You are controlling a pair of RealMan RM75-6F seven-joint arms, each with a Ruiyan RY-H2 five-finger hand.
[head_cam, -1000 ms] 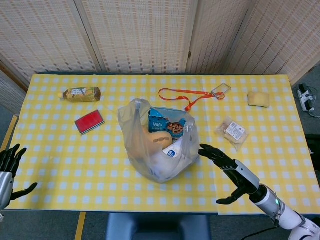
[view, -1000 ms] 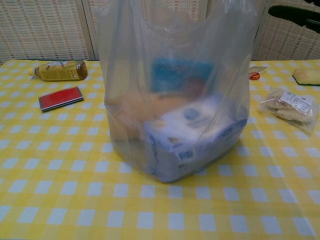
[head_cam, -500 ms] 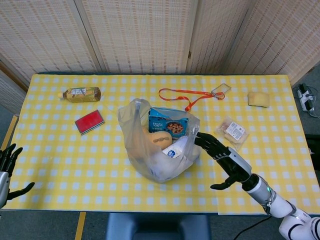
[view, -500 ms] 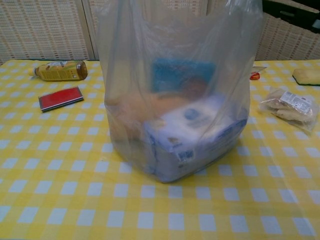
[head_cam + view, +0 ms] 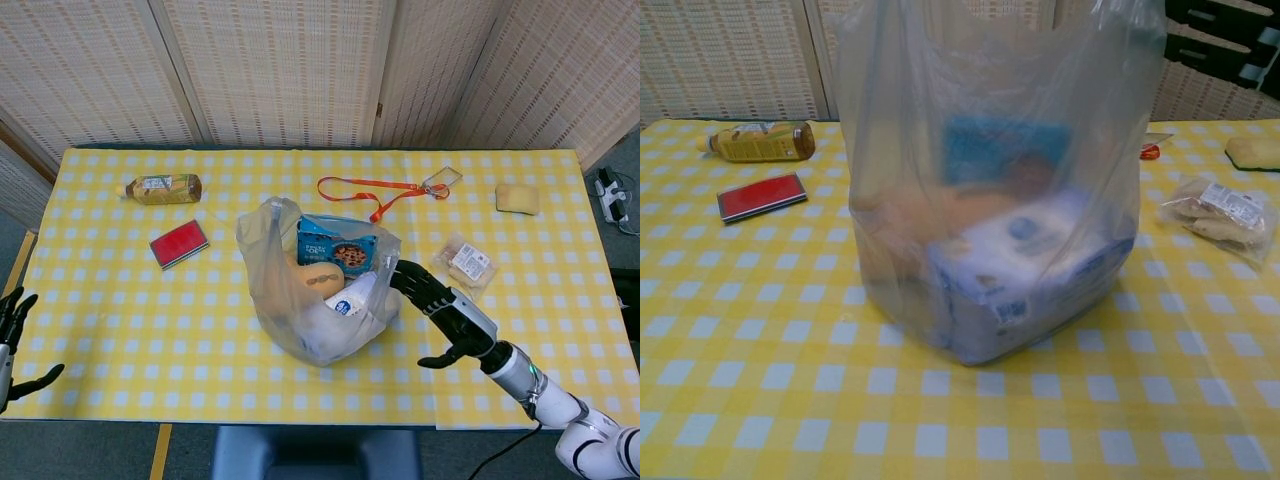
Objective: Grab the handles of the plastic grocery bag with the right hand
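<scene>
A clear plastic grocery bag (image 5: 318, 290) (image 5: 990, 190) stands upright mid-table, holding a blue cookie box, a round bun and a white package. One handle loop (image 5: 278, 212) rises at its far left; the other handle (image 5: 378, 262) stands at its right rim. My right hand (image 5: 440, 310) is spread, its fingertips touching the bag's right rim beside that handle; it holds nothing. In the chest view its dark fingers (image 5: 1225, 40) show at the top right, against the bag's edge. My left hand (image 5: 12, 335) hovers with fingers apart off the table's left front edge.
On the yellow checked table lie a bottle (image 5: 162, 187), a red case (image 5: 179, 244), an orange lanyard (image 5: 380, 190), a wrapped snack (image 5: 466, 264) and a yellow sponge (image 5: 517, 197). The snack lies just behind my right hand.
My right hand moved left and forward from the open table until its fingertips met the bag's right rim. My left hand shifted a little further out of view.
</scene>
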